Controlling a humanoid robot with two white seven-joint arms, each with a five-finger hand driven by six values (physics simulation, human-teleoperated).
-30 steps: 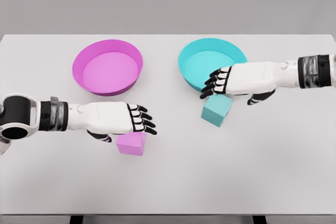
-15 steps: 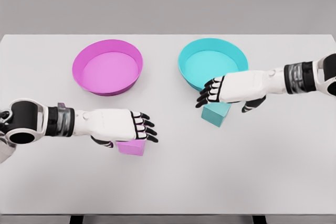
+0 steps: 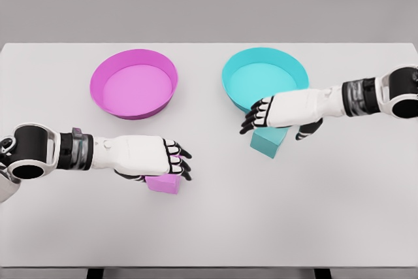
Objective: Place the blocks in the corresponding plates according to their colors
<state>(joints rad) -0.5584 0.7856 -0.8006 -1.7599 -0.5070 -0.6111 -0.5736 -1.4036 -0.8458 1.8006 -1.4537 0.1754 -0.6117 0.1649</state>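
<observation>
Head view: two plates, two blocks; left hand (image 3: 157,157) open over magenta block (image 3: 163,183), right hand (image 3: 277,113) open over teal block (image 3: 268,141).

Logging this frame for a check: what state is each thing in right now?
pink plate: empty.
teal plate: empty.
pink block: on table, under left hand.
teal block: on table, under right hand.
Grasp on pink block: cannot tell.
Grasp on teal block: none.
</observation>
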